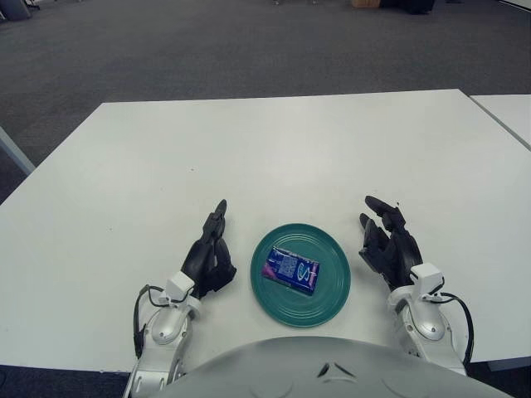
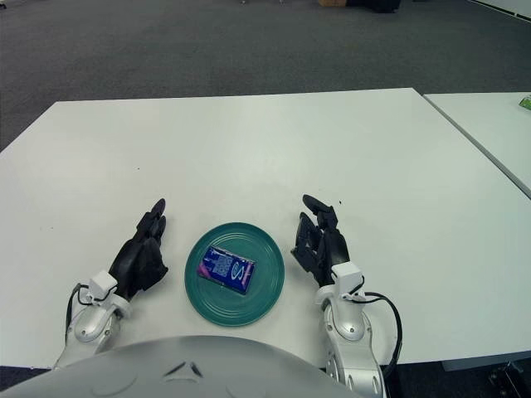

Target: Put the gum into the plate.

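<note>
White and smooth, the table (image 1: 274, 149) carries a round teal plate (image 1: 300, 274) with a glossy rim — you see the flat blue gum (image 1: 290, 270) pack lying inside it. Your left hand (image 1: 209, 257) and right hand (image 1: 390, 247) flank the plate, fingers loosely extended, holding nothing.

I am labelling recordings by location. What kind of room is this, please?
Probably an office or lab: grey carpet floor, plain white table with a second white table beside it, and a cardboard box far back.
</note>
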`<action>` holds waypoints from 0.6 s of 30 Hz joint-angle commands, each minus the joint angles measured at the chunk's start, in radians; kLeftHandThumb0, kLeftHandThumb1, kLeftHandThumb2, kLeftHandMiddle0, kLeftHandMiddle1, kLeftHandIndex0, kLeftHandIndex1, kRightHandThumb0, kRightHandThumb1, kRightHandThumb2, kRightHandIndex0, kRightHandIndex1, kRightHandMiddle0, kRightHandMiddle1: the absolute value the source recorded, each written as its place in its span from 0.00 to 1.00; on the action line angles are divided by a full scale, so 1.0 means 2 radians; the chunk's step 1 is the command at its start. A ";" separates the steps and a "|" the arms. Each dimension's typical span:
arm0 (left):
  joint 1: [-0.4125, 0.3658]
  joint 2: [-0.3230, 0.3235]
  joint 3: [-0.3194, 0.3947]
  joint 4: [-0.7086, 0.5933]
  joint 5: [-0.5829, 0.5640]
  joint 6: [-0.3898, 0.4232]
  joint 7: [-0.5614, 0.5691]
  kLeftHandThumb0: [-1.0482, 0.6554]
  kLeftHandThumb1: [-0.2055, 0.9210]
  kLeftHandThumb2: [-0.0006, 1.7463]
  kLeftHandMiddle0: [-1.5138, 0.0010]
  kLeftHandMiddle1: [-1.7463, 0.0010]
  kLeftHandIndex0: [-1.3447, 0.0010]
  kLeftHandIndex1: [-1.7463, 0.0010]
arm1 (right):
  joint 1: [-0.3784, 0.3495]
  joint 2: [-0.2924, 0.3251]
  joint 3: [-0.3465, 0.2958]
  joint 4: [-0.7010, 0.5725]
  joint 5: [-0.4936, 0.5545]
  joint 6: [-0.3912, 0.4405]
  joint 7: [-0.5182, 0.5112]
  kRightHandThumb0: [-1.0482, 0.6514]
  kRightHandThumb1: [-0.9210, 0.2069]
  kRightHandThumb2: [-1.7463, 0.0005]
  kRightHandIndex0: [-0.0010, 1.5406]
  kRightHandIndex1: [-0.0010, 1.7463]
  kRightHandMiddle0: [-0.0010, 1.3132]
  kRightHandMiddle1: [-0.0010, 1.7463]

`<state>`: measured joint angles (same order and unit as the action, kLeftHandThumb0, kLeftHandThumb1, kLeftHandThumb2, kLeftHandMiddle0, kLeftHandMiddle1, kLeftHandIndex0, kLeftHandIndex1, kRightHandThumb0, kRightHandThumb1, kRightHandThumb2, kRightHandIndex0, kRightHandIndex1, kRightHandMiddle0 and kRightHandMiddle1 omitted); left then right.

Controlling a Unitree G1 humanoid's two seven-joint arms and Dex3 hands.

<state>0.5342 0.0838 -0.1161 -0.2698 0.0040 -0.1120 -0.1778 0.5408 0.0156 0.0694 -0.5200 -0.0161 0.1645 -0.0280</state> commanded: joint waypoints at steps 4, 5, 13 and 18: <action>0.020 -0.001 -0.009 0.005 0.008 0.015 0.010 0.00 1.00 0.71 0.97 0.99 0.99 0.91 | 0.031 -0.007 -0.012 0.004 0.012 0.001 0.011 0.18 0.00 0.48 0.25 0.01 0.00 0.41; 0.020 -0.001 -0.010 0.005 0.008 0.015 0.011 0.00 1.00 0.71 0.97 0.99 0.99 0.90 | 0.031 -0.007 -0.012 0.004 0.013 0.001 0.012 0.18 0.00 0.48 0.26 0.02 0.00 0.42; 0.016 -0.017 -0.013 0.020 -0.005 0.013 0.019 0.00 1.00 0.72 0.96 0.99 1.00 0.86 | 0.030 -0.011 -0.014 0.011 0.009 -0.002 0.023 0.18 0.00 0.48 0.26 0.02 0.00 0.42; 0.022 -0.050 -0.017 0.026 -0.020 0.011 0.038 0.00 1.00 0.71 0.94 0.99 1.00 0.84 | 0.034 -0.013 -0.008 0.010 0.003 -0.005 0.029 0.18 0.00 0.47 0.25 0.01 0.00 0.41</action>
<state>0.5541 0.0208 -0.1376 -0.2569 -0.0167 -0.1303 -0.1339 0.5394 0.0134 0.0548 -0.5058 -0.0103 0.1644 0.0194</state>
